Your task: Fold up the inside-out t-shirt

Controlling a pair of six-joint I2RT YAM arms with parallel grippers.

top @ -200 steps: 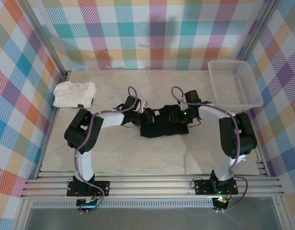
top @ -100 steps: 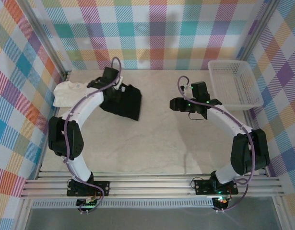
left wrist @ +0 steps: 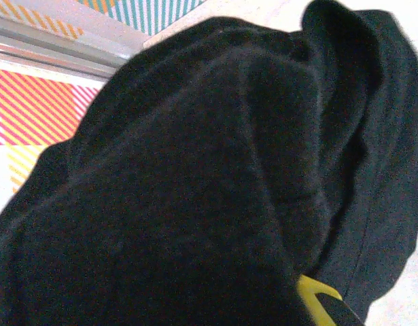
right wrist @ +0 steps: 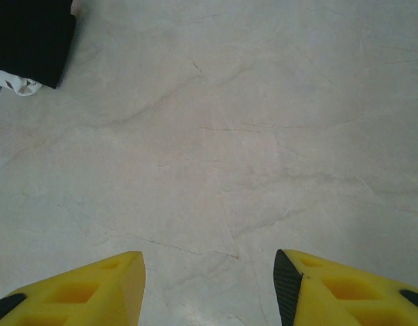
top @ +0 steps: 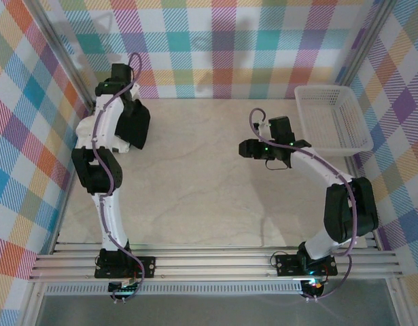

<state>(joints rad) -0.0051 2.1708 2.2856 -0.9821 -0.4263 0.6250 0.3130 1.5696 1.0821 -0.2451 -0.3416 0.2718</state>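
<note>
The black inside-out t-shirt [top: 134, 125] hangs bunched from my left gripper [top: 129, 103] at the table's back left corner, close to the left wall. In the left wrist view the dark cloth [left wrist: 195, 176] covers nearly everything, and one yellow finger [left wrist: 316, 299] pokes out beneath it. The gripper is shut on the shirt. My right gripper [top: 244, 148] hovers right of centre, its jaws open over bare table [right wrist: 209, 285] with nothing between them. From the right wrist view the shirt [right wrist: 28, 37] appears at the far top left.
A white mesh basket [top: 331, 119] stands at the back right. A scrap of the white garment [right wrist: 22, 85] peeks out under the black shirt; my left arm and the shirt cover most of it. Plaid walls enclose the marble table [top: 209, 197].
My left arm has carried the black shirt from the table's middle to the back left corner. The right gripper let go of it, rose, and now holds still.
</note>
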